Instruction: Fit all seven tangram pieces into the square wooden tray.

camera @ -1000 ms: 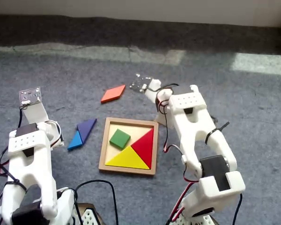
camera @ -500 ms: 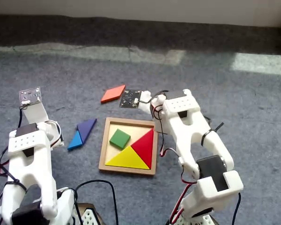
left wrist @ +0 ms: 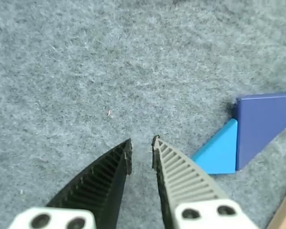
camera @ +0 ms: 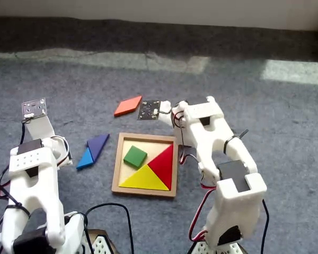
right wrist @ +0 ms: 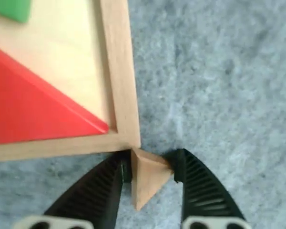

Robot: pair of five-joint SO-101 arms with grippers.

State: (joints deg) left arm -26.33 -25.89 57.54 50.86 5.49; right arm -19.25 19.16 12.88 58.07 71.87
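The right end effector [right wrist: 150, 164] is being shown pinching a small tan triangle [right wrist: 146, 183], which is being held right at an outer corner of the square wooden tray [right wrist: 120, 71]. In the high view, that corner is being seen at the tray's 1 o'clock. Inside the tray, a green square [camera: 135, 156] is being kept at 11 o'clock, a red triangle [camera: 164, 164] at 3 o'clock and a yellow triangle [camera: 143, 180] at 6 o'clock, the two triangles lying edge to edge. The left end effector [left wrist: 141, 145] is being held slightly spread above the grey desk [camera: 254, 106]. A light blue triangle [camera: 85, 159] and a dark blue piece [camera: 98, 144], touching one another, are being seen at the tray's 9 o'clock. An orange parallelogram [camera: 127, 105] is lying at its 12 o'clock, apart from the rim.
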